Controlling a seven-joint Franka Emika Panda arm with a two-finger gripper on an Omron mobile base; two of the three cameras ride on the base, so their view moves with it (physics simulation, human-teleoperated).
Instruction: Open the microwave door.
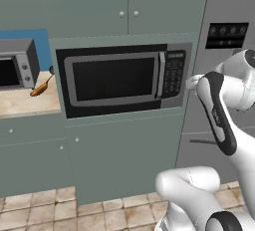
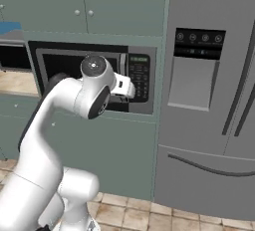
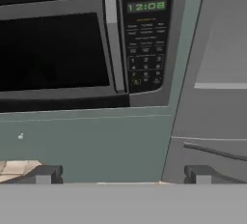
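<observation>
gripper [image 3: 123, 175] open, microwave door [image 1: 113, 79] closed

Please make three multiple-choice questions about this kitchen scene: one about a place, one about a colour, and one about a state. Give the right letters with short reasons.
1. Where is the keypad on the microwave?
A. right of the door
B. left of the door
C. above the door

2. What colour are the digits on the display?
A. red
B. green
C. white

3. What is the state of the microwave door?
A. wide open
B. half open
C. closed

Answers:
1. A, the keypad sits to the right of the handle.
2. B, the digits glow green in the hand view.
3. C, the door lies flush with the front, and the open gripper is apart from it.
</observation>
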